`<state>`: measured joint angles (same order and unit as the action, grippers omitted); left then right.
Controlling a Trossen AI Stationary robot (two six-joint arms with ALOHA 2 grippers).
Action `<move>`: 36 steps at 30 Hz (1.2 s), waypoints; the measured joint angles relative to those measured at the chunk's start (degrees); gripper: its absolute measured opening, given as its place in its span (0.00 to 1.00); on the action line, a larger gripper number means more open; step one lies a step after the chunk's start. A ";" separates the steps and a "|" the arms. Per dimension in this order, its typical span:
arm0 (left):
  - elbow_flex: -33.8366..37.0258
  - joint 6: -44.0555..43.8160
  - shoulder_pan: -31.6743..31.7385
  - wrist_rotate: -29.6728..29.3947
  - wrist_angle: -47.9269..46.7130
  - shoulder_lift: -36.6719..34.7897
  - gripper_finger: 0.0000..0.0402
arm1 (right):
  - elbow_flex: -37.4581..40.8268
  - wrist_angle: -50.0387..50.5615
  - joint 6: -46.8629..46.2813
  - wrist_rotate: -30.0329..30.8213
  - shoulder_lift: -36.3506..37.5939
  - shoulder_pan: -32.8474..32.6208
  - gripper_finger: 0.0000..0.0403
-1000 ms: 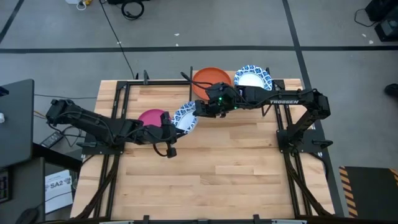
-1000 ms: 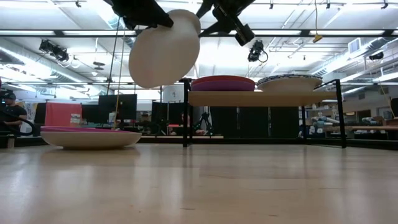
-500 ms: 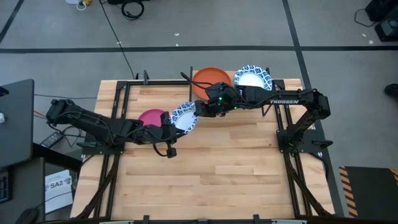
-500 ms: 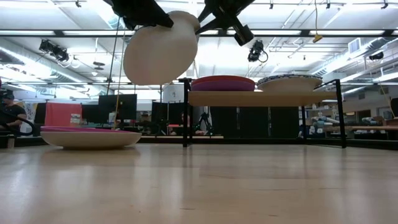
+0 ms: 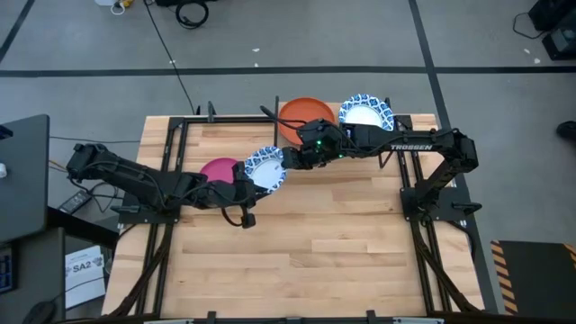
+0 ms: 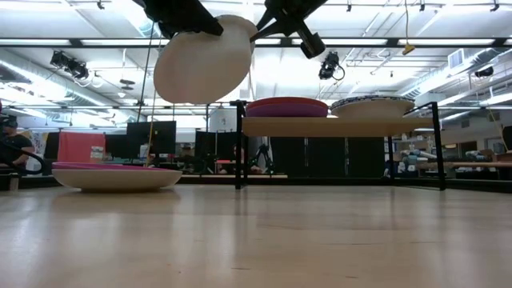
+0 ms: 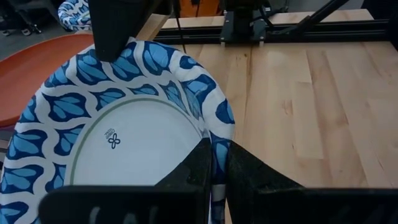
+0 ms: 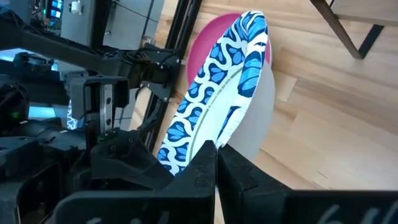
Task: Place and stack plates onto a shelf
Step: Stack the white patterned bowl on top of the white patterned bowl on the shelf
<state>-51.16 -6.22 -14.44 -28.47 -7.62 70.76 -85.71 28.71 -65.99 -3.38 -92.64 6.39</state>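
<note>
Above bare tabletop [image 5: 306,243], both pincers pinch one tilted blue-leaf-rimmed white plate [image 5: 265,168].

In the low view both arms run off the top edge, so only the cream underside of the lifted blue-rimmed plate [image 6: 204,60] shows there, its pattern hidden. On the shelf [image 6: 336,126], seen edge-on, the plate stacks [image 6: 286,106] cannot be counted. From above, the right arm's wrist covers part of the orange plate [image 5: 301,112], and the magenta plate [image 5: 219,169] lies partly under the left arm. In the left wrist view the held plate is cut off at the frame's edge.
</note>
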 joint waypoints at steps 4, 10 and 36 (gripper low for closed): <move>0.00 0.00 0.02 -0.02 0.02 0.00 0.09 | 0.00 0.01 0.65 0.19 0.00 0.00 0.02; 0.00 0.00 0.02 0.12 0.05 0.00 0.09 | 0.00 0.00 3.10 0.72 0.00 -0.02 0.01; 0.00 0.99 0.00 0.49 0.69 0.00 0.46 | -0.01 -0.69 11.27 1.82 1.95 2.36 0.01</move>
<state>-51.16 -5.23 -14.44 -27.97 -6.93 70.76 -85.72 28.02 -54.72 -1.56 -90.69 8.76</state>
